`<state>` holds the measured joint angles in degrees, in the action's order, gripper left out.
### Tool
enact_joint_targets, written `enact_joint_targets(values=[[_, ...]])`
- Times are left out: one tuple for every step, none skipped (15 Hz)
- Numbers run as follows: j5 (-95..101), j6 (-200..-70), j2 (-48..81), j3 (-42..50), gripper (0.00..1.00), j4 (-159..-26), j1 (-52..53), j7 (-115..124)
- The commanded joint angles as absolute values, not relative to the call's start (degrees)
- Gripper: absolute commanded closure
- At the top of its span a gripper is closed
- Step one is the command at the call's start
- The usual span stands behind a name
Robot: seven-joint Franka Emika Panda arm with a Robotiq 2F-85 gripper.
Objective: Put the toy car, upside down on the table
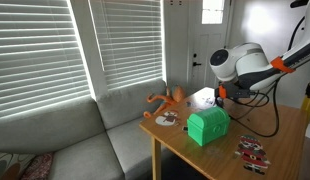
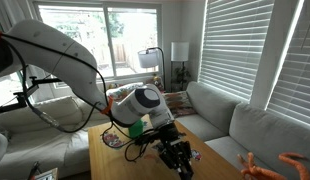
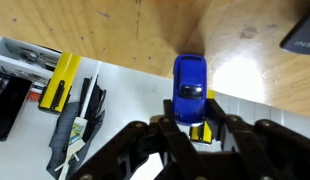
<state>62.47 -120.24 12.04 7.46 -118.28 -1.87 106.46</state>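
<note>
The toy car [image 3: 189, 82] is small and dark blue. In the wrist view its roof and windscreen face the camera, and it sits between my fingers over the edge of the light wooden table [image 3: 125, 30]. My gripper [image 3: 192, 120] is shut on its front end. In both exterior views the gripper [image 1: 217, 97] [image 2: 178, 156] hangs low over the table [image 1: 220, 155], near the green chest [image 1: 207, 126]. The car is too small to make out there.
An orange octopus-like toy [image 1: 166, 100] lies at the table's far corner. Flat red-and-white pieces [image 1: 253, 152] [image 1: 167, 120] lie on the top. A dark object [image 3: 300, 35] lies on the table in the wrist view. Yellow-and-black tools [image 3: 61, 85] lie below the table edge. A grey sofa [image 1: 75, 140] stands beside it.
</note>
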Motion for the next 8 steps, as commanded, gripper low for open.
enact_joint_targets(values=[[63.7,-118.1,12.8,6.2,0.88,-118.5,-1.5,109.5],[64.5,-117.5,13.2,6.1,0.88,-118.2,-1.4,110.6],[65.3,-117.1,13.4,5.9,0.88,-118.2,-1.2,112.1],[66.0,-116.7,13.8,5.8,0.88,-118.0,-1.2,113.3],[66.5,-116.4,14.3,5.6,0.88,-118.0,-1.2,114.5],[67.0,-116.0,14.6,5.4,0.88,-117.9,-1.1,115.9],[67.0,-115.6,14.9,5.3,0.88,-117.9,-1.0,117.0],[67.2,-115.2,15.0,5.1,0.88,-117.9,-1.0,117.8]])
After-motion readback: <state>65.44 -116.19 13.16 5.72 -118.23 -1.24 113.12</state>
